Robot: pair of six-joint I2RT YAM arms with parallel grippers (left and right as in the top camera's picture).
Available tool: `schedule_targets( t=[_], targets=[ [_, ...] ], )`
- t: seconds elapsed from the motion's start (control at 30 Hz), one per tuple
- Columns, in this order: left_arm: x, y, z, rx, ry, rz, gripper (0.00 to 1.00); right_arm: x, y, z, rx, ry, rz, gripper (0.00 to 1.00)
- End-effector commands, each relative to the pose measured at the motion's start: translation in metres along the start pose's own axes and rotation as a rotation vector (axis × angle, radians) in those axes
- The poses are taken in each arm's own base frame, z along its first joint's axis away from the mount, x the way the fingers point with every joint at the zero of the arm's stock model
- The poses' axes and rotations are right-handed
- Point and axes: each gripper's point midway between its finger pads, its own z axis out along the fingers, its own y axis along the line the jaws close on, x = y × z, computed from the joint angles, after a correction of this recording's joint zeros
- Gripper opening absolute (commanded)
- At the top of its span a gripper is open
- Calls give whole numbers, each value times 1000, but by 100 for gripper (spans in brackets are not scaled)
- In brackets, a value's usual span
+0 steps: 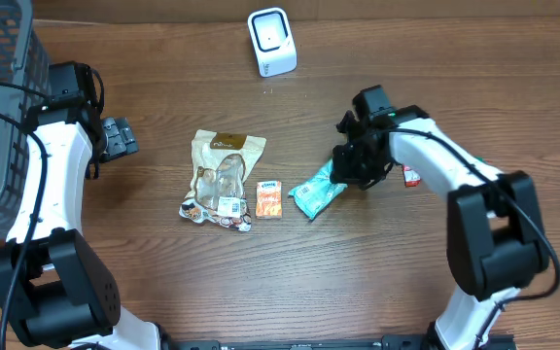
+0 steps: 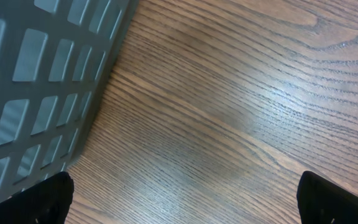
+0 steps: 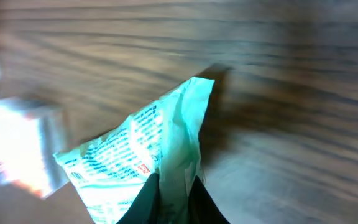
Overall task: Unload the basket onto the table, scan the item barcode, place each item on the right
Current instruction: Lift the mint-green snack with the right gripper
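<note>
While the left gripper [image 1: 122, 137] hangs wide open over the bare table [image 1: 163, 282], just right of the grey basket [image 1: 3, 87], a brown pouch [image 1: 224, 175] and an orange packet [image 1: 269, 198] lie side by side further right. Next comes the teal packet [image 1: 315, 192] (the item to scan), its right end pinched between the closed fingers of the right gripper [image 1: 350, 173]. The white scanner [image 1: 272, 42] stands at the far edge, well apart from it.
</note>
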Motion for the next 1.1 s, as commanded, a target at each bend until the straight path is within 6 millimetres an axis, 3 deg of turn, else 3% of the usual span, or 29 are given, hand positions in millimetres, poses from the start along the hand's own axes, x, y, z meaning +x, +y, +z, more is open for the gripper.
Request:
schedule_targets(
  t=[0.0, 0.1, 0.27, 0.57, 0.73, 0.87, 0.97, 1.07],
  targets=[
    [-8, 0, -9, -1, -34, 2, 100, -8, 53, -65, -242, -131, -184, 4],
    [-8, 0, -9, -1, -34, 2, 100, 5, 72, -96, -329, -166, -306, 4],
    [-8, 0, -9, -1, -34, 2, 100, 24, 87, -125, -340, -207, -432, 4],
    [-8, 0, -9, -1, -34, 2, 100, 26, 88, -133, -321, -232, -445, 4],
    [-8, 0, -9, -1, -34, 2, 100, 20, 76, -130, -241, -243, -420, 4],
    [-8, 0, -9, -1, -34, 2, 100, 2, 71, -135, -194, -302, -369, 3],
    [-8, 0, -9, -1, -34, 2, 100, -15, 75, -151, -166, -371, -351, 3],
    [-8, 0, -9, -1, -34, 2, 100, -36, 81, -182, -100, -463, -353, 3]
  ],
)
